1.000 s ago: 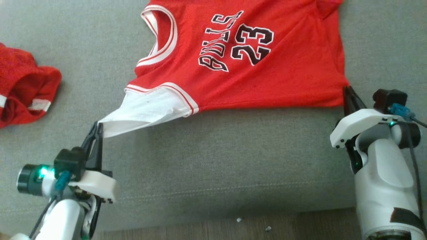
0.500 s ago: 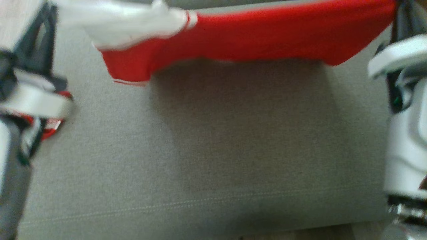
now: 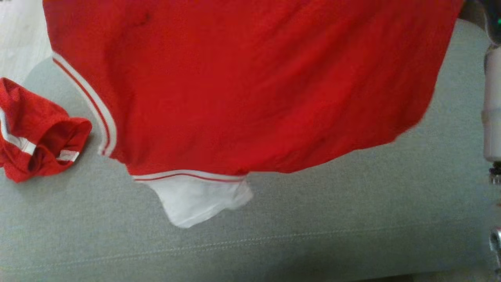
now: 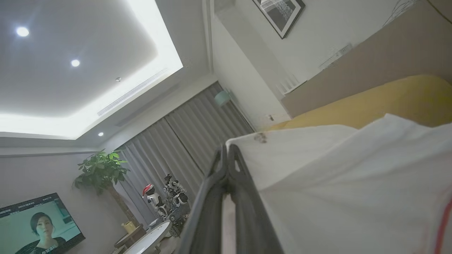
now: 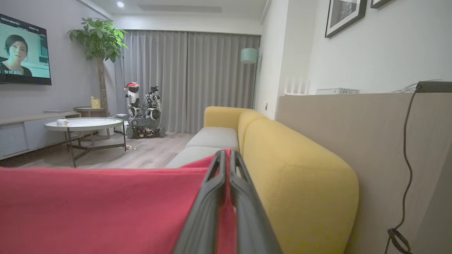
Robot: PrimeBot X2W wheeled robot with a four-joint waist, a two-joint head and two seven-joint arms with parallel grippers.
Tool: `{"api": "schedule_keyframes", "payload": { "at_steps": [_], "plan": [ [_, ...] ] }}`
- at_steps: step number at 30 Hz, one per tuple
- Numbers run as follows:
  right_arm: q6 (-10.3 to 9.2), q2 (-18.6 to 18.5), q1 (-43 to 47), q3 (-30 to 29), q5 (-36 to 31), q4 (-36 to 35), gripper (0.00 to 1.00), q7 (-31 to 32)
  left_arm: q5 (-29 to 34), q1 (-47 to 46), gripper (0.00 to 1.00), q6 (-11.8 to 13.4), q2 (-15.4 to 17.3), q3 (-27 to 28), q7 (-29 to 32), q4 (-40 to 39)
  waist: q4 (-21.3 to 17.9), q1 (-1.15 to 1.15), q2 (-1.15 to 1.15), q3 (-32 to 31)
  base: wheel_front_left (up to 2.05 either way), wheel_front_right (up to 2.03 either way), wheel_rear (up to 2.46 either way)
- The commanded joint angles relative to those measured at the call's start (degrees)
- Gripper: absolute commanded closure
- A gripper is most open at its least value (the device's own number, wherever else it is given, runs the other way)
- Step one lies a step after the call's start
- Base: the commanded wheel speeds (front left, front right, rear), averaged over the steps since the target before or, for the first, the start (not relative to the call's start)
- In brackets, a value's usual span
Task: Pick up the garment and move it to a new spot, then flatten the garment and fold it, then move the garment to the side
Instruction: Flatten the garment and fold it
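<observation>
Hanging | garment [image 3: 250,86] | long axis left-right | white corner [image 3: 195,199] pointing down

A: Room type?
B: Living room. Grey curtains [image 5: 190,77] drawn across the far wall, wood floor [image 5: 148,151].
A: Furniture?
B: Sofa with a grey seat [image 3: 313,235] and a yellow backrest [image 5: 300,169], set along a low light-brown partition. Round white table [image 5: 84,124] on dark legs. Low cabinet [image 5: 31,130] under a wall TV [image 5: 23,53], screen lit.
A: Plant?
B: Tall potted plant [image 5: 99,38] beside the curtains, TV side. Teal lamp [image 5: 249,55] at the curtains' other end.
A: Light?
B: Recessed ceiling spots [image 4: 22,31] and a glowing cove strip [image 4: 152,46]. Framed picture [image 5: 344,16] above the sofa.
</observation>
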Motion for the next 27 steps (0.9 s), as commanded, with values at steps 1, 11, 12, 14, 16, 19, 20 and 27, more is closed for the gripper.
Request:
{"api": "schedule_keyframes", "payload": {
  "at_steps": [1,11,12,14,16,19,20,27],
  "plan": [
    [-0.08,0.14,-4.15,2.48,1.95,-0.13,1.0,0.56,0.18,-5.17,1.0,0.01,2.64,0.4,-0.84,1.87,0.18,0.0,0.0,0.02,0.0,0.0,0.0],
    [-0.08,-2.34,-12.51,13.44,4.4,6.94,1.0,2.03,-10.04,-17.85,1.0,-0.07,11.48,-19.23,2.93,6.44,0.75,0.0,0.0,3.18,0.0,0.0,0.0],
    [-0.08,-2.34,-12.51,13.44,4.4,6.94,1.0,2.03,-10.04,-17.85,1.0,-0.07,11.48,-19.23,2.93,6.44,0.75,0.0,0.0,3.18,0.0,0.0,0.0],
    [-0.08,-2.78,-14.0,14.03,4.86,7.96,1.0,1.7,-13.72,-20.54,1.0,-0.08,13.18,-21.76,4.06,5.73,1.17,0.0,0.0,3.78,0.0,0.0,0.0],
    [-0.08,-3.02,-15.12,14.55,5.63,9.05,1.0,1.61,-16.1,-23.06,1.0,-0.08,14.53,-24.1,4.55,5.22,1.68,0.0,0.0,4.28,0.0,0.0,0.0],
    [-0.08,-3.33,-16.32,15.29,6.46,10.5,1.0,1.24,-18.26,-25.82,1.0,-0.08,15.52,-26.99,4.38,5.42,2.29,0.0,0.0,4.64,0.0,0.0,0.0],
    [-0.08,-3.46,-16.68,15.46,6.55,10.86,1.0,0.93,-18.73,-26.58,1.0,-0.08,15.59,-27.79,4.17,5.65,2.49,0.0,0.0,4.71,0.0,0.0,0.0],
    [-0.08,-3.15,-18.88,16.29,6.64,12.86,1.0,-1.24,-21.08,-30.59,1.0,-0.08,15.45,-30.59,0.98,7.66,2.63,0.0,0.0,5.5,0.0,0.0,0.0]
  ]
}}
